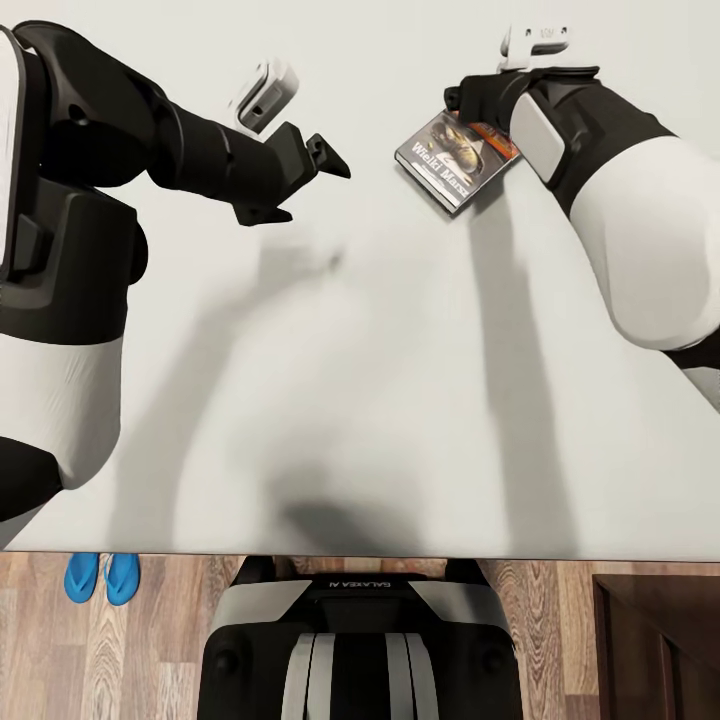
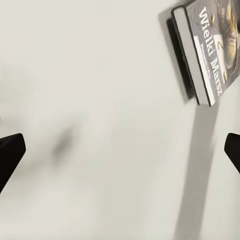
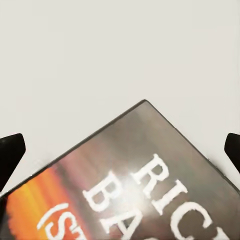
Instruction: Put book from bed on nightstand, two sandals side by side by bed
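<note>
The book [image 1: 455,160] lies flat on the bed's pale mattress [image 1: 360,380], dark cover up with an orange band. My right gripper [image 1: 472,105] hovers over the book's far end, open. In the right wrist view its black fingertips [image 3: 11,155] stand wide apart, with the book's cover [image 3: 145,195] and white lettering close below them. My left gripper [image 1: 315,192] hangs open above bare mattress, well to the left of the book. In the left wrist view it [image 2: 120,150] holds nothing, and the book [image 2: 210,50] lies off to one side. The two blue sandals [image 1: 100,578] lie side by side on the floor by the bed's near edge.
The wood-plank floor [image 1: 170,640] runs along the bed's near edge, where my base [image 1: 360,650] stands. A dark-brown wooden piece of furniture [image 1: 660,640] sits at the lower right corner. The arms cast long shadows across the mattress.
</note>
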You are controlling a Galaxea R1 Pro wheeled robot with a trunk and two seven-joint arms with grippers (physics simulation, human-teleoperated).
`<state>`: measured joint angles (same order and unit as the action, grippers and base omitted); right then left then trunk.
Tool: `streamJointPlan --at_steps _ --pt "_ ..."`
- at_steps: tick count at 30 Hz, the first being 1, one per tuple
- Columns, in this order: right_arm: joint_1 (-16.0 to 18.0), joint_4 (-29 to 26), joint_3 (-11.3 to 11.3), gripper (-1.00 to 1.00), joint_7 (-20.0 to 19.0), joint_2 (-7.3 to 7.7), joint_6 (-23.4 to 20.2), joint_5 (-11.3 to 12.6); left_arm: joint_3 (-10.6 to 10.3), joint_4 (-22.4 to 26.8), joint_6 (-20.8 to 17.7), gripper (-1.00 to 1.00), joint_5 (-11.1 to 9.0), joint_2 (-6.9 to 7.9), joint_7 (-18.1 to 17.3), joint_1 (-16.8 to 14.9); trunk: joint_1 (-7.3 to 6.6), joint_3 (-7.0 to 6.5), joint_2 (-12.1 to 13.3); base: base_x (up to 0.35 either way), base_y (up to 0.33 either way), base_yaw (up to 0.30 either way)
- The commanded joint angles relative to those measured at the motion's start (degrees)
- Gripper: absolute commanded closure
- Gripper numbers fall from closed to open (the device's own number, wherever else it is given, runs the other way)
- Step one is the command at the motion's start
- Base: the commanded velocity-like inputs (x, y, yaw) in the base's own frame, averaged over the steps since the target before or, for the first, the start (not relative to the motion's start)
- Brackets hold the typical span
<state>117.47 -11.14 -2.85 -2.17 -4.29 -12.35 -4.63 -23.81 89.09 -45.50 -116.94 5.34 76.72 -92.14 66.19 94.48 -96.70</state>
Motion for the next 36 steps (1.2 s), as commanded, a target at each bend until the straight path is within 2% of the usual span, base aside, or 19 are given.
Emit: streamJointPlan --at_steps 1,22,36 --pt "0.0 0.1 -0.2 -1.00 -0.2 -0.02 -0.4 -0.6 0.0 0.0 -0.5 -1.00 -0.3 0.03 0.4 -0.1 0.00 0.02 0.0 0.000 0.000 0.000" --pt "-0.1 2.6 -0.2 -1.00 -0.2 0.01 -0.5 -0.5 -0.1 0.0 -0.5 -1.00 -0.3 0.14 0.5 0.0 0.00 0.02 0.0 -0.006 0.000 0.000" --pt "-0.1 2.6 -0.2 -1.00 -0.2 0.03 -0.5 -0.4 -0.1 0.1 -0.5 -1.00 -0.3 0.19 0.5 0.0 0.00 0.02 0.0 -0.237 0.000 0.000"
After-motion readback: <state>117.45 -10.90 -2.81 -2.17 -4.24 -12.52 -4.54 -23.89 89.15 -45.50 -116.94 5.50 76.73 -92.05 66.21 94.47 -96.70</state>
